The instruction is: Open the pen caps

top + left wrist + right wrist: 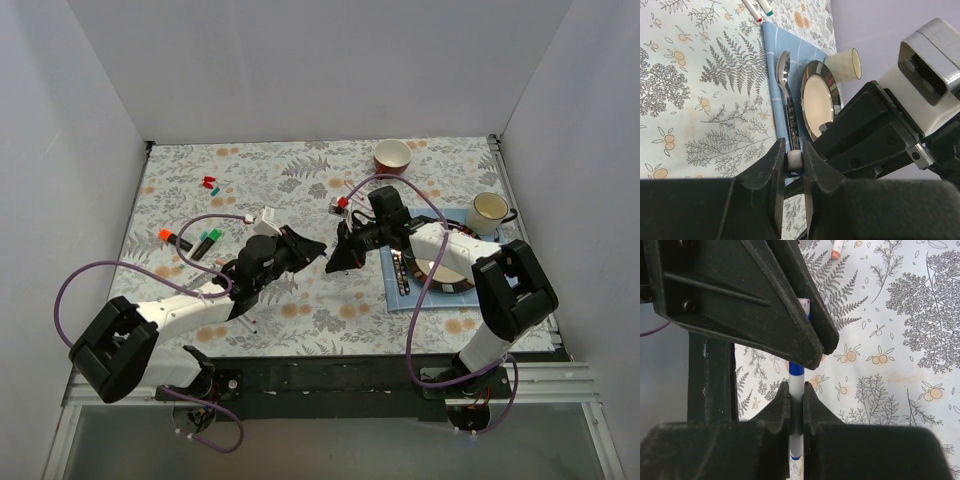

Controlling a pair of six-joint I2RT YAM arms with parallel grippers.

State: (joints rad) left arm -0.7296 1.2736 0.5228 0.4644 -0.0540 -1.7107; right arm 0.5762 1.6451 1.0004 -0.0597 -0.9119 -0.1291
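Held pen: a white pen (796,382) spans the gap between the two arms, lifted off the counter (300,170) near its middle.
Right pincer (796,392): clenched on the white barrel.
Left pincer (794,152): clenched on the pen's other end, a white stub showing between its fingers.
Cap: a blue cap (796,369) shows just beyond the right fingers and runs in under the left pincer; whether it has come loose cannot be told.
Risk, slip: the barrel is thin and smooth, so I judge it could slide through either grip during a pull, leaving the cap on.
Risk, bend: if the arms pull out of line, the pen may twist or pop free.
Risk, drop: a freed cap is tiny and could fall and roll.
Risk, collision: the pincers are nearly touching, so a small misalignment could knock them together.
Right side: plate (820,100), spoon (782,75) and mug (847,65) on or by a blue mat (771,55).
Far: red cup (393,155).
Left: other pens (168,236), loose caps (209,184).
In the way: nothing lies between the arms; the plate sits near the right arm.
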